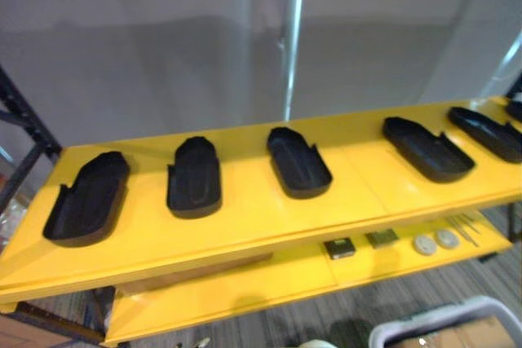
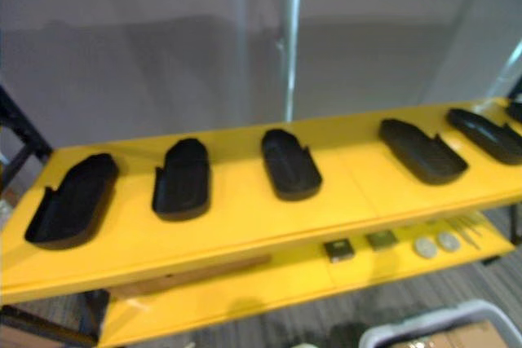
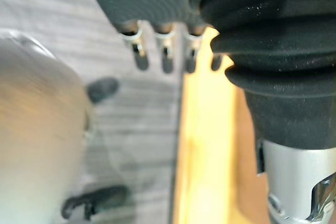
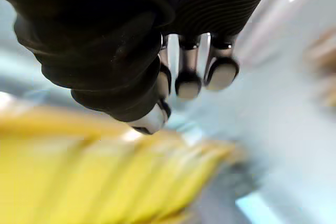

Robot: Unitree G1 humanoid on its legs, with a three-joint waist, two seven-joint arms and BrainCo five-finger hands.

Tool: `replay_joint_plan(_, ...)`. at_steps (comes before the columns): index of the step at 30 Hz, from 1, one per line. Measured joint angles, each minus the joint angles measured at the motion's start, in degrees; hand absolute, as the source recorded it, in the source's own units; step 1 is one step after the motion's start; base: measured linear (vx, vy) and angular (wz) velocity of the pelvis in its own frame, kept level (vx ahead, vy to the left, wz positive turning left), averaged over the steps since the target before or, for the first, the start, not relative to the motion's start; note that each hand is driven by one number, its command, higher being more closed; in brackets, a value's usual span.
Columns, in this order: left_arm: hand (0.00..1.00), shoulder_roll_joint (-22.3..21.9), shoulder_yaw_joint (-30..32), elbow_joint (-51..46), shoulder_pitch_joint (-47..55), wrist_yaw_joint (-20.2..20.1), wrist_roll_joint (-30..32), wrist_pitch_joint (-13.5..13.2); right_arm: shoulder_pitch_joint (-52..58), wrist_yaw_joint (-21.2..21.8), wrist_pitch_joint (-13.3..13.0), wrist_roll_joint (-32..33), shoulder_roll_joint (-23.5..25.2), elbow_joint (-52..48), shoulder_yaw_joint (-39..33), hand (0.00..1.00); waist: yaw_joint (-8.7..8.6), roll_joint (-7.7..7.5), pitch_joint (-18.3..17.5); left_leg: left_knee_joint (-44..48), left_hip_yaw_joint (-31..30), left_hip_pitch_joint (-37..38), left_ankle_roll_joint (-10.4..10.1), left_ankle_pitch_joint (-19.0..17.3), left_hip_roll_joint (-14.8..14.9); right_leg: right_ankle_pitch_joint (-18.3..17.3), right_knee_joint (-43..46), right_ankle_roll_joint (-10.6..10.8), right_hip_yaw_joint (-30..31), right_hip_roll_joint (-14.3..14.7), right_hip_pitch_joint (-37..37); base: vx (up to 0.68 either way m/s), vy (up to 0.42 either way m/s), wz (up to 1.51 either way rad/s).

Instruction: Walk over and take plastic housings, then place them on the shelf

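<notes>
Well, the black plastic housings (image 1: pixel 194 177) lie in a row on the top board of the yellow shelf (image 1: pixel 245 222), from 9 o'clock across to 3 o'clock. I count five whole ones, and a bit of a sixth (image 1: pixel 515 108) peeks in at the edge at 3 o'clock. Each one lies with its hollow side up and with bare board between it and the next. I think that is so they sit flat, do not knock each other, and leave room for fingers. The left robot hand (image 3: pixel 165 56) hangs beside the shelf's yellow edge with straight fingers and holds nothing. The right robot hand (image 4: pixel 188 72) swings fast, pointing upward, fingers closed and empty. With both empty, I think it is time to fetch more. On the lower board (image 1: pixel 245 287), at about 5 o'clock, sit two small squares, one dark (image 1: pixel 338 248) and one greenish (image 1: pixel 382 239), two round discs (image 1: pixel 424 244) and some thin rods (image 1: pixel 462 228). One white bin (image 1: pixel 457 317) stands on the floor at 5 o'clock.
</notes>
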Motion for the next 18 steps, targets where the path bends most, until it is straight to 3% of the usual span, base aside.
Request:
replay_joint_plan(1,0.00,0.1,0.0,-0.1,0.1,0.1,-0.4,0.0,0.5,-0.7,-0.3,0.6,1.7,0.5,0.0,0.00,0.00,0.29,0.0,0.0,0.1,0.0,0.0,0.0,-0.1,0.1,0.5,-0.1,0.0,-0.1,-0.4,-0.04,0.002,-0.15)
replay_joint_plan(2,0.00,0.6,-0.1,-0.2,0.4,0.3,-2.1,0.1,1.7,-2.4,-1.2,3.5,6.9,2.5,-0.4,0.00,-0.37,-1.79,-0.3,0.0,-0.2,0.4,-0.2,0.2,-0.8,0.3,1.7,0.1,-0.4,-0.6,-1.2,-0.08,-0.022,-0.06)
replay_joint_plan(7,0.00,0.5,-3.0,-1.2,0.8,1.3,-3.9,0.2,5.6,-1.6,-3.6,6.8,19.1,7.4,5.3,0.00,0.37,-0.60,-0.2,0.0,-0.4,0.8,-0.1,0.1,-2.1,0.2,0.6,0.2,-1.3,-2.0,0.4,-0.03,0.012,0.05)
replay_joint_plan(10,0.00,0.6,-3.4,-1.8,0.7,2.2,-4.2,0.9,5.6,1.1,-3.7,7.7,21.6,9.9,9.6,0.00,1.41,-0.37,0.2,0.1,-0.6,-0.3,0.7,-0.5,-4.2,0.3,-0.8,0.9,-2.8,-4.5,0.2,-0.04,0.071,0.23)
replay_joint_plan(12,0.00,0.9,-2.6,-1.9,0.6,2.5,-4.1,1.4,5.2,3.0,-3.8,9.5,21.6,12.7,11.3,0.00,2.81,-0.66,0.4,4.8,-1.4,-0.7,4.0,-2.4,-4.6,0.7,-1.3,1.6,-4.0,-6.1,0.5,0.00,0.094,0.18)
replay_joint_plan(14,0.00,1.0,-1.9,-2.2,1.4,2.6,-4.1,1.9,5.1,4.5,-3.8,10.2,22.9,13.6,12.9,0.00,4.22,-0.11,0.7,1.3,-1.6,-0.1,4.0,-2.5,-5.6,-0.7,-2.0,2.3,-4.0,-6.2,1.6,0.01,0.074,0.29)
replay_joint_plan(15,0.00,1.0,-1.6,-2.3,1.4,2.6,-3.8,2.0,4.7,5.6,-3.8,10.7,23.2,15.2,13.1,0.00,4.77,0.32,0.8,0.1,-2.1,-0.6,3.9,-2.4,-5.5,-0.8,0.7,1.3,-4.4,-5.9,1.2,0.06,0.090,0.45)
replay_joint_plan(16,0.00,1.3,-1.4,-2.5,1.5,2.6,-3.8,2.1,4.6,6.2,-3.8,11.1,23.2,15.7,13.0,0.00,4.83,0.08,0.8,0.1,-2.4,-1.1,3.9,-2.4,-5.7,-1.2,1.9,0.7,-5.4,-5.9,1.1,0.10,0.085,0.62)
replay_joint_plan(17,0.00,2.4,-0.5,-3.3,1.5,2.5,-3.7,2.2,4.3,8.0,-4.1,11.1,23.0,17.0,13.3,0.00,4.89,-2.98,0.8,0.3,-2.8,-1.3,3.9,-2.2,-8.1,-2.7,1.6,0.3,-6.3,-8.2,1.1,0.08,0.103,0.41)
replay_joint_plan(18,0.00,2.0,0.6,-3.3,1.0,2.5,-3.7,2.5,3.5,9.7,-4.2,11.1,21.7,19.4,14.6,0.00,5.47,-2.59,1.1,1.1,-3.5,-1.5,5.1,-1.6,-8.3,-2.7,1.7,0.2,-7.4,-8.9,1.0,0.05,0.083,0.27)
